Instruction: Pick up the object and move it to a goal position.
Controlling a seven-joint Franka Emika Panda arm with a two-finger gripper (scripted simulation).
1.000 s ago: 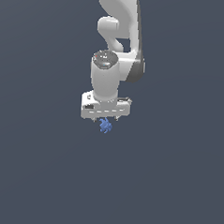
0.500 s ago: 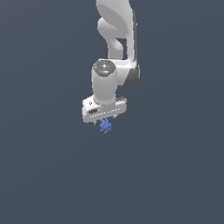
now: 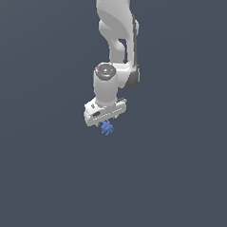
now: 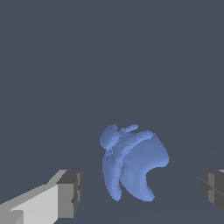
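Ext view first. I see the arm (image 3: 118, 35) coming down from the top edge, smooth glossy white shells w/ a dark band at the elbow joint and a round grey cap on the wrist. Below it sits the boxy white gripper (image 3: 106, 125), tilted a bit, lower toward the ext view's left. The object (image 3: 107, 129) hangs right under the gripper body: a tiny blue knobbly lump w/ small nubs, matte, far smaller than the gripper. I can't make out the fingers themselves here, too small. Background is a flat, even dark slate grey all round; no edge, seam or shadow that would tell me where a counter or floor lies.

Wrist view. The object (image 4: 131, 164) fills the middle: blue, irregular, a rounded lobe on one side, a curved hollow cut under it, a ridged spine down the other side and two small knobs at its upper end. Surface looks faceted, low-poly, no shine. The fingers (image 4: 70, 194) show at both lower corners, white link w/ grey blocky pads; the other pad (image 4: 213, 190) is at the far edge. They're spread wide and there's clear grey gap between each pad and the lump, so no contact visible here.

Vs 0.5 s ago: the gripper and lump sit about the same spot in frame, lump in the same place under the gripper; upper arm has leaned slightly.
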